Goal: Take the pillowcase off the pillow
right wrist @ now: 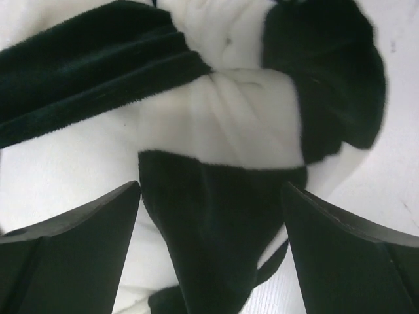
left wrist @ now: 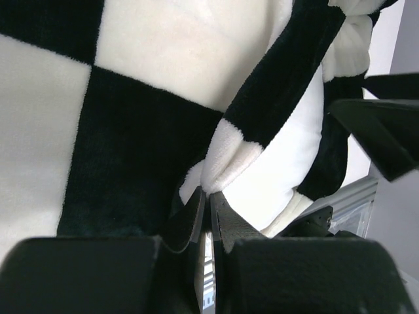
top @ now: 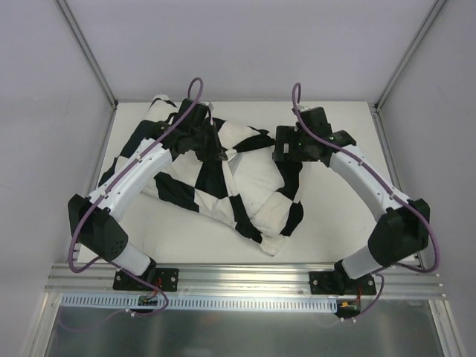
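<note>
The black-and-white checkered pillowcase [top: 212, 182] lies crumpled in the middle of the table, and the plain white pillow [top: 256, 186] shows through its open side. My left gripper [top: 216, 149] rests on the case's far part. In the left wrist view this gripper [left wrist: 209, 196] is shut on a white fleece fold of the pillowcase [left wrist: 131, 150], with smooth pillow [left wrist: 285, 167] beside it. My right gripper [top: 286, 160] hovers over the right end. Its fingers [right wrist: 72, 255] stand wide open on either side of a black strip of pillowcase [right wrist: 222, 222], gripping nothing.
The white table [top: 335, 223] is walled by grey panels on three sides, with an aluminium post [top: 89, 52] at each far corner. A metal rail [top: 245, 275] runs along the near edge by the arm bases.
</note>
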`<action>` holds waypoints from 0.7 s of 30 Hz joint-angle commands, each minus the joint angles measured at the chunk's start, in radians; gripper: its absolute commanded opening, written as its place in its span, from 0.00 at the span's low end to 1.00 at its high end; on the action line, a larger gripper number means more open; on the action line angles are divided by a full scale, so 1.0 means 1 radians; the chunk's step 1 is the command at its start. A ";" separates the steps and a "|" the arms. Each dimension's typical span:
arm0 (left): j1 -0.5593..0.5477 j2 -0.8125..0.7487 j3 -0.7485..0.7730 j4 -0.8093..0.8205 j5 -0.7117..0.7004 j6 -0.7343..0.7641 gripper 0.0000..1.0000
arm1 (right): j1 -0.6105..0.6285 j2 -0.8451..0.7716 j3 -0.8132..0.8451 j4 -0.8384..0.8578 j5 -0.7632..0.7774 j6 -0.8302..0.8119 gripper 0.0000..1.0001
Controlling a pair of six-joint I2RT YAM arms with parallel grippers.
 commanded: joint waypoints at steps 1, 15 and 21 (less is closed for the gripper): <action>-0.010 -0.003 0.009 0.018 0.016 -0.014 0.00 | 0.017 0.076 0.089 -0.007 -0.069 -0.049 0.91; 0.043 -0.170 -0.129 0.016 0.024 0.056 0.00 | -0.318 0.198 -0.018 0.108 -0.112 0.118 0.01; 0.045 -0.215 -0.141 0.015 0.021 0.045 0.00 | -0.361 0.287 -0.118 0.222 -0.225 0.232 0.01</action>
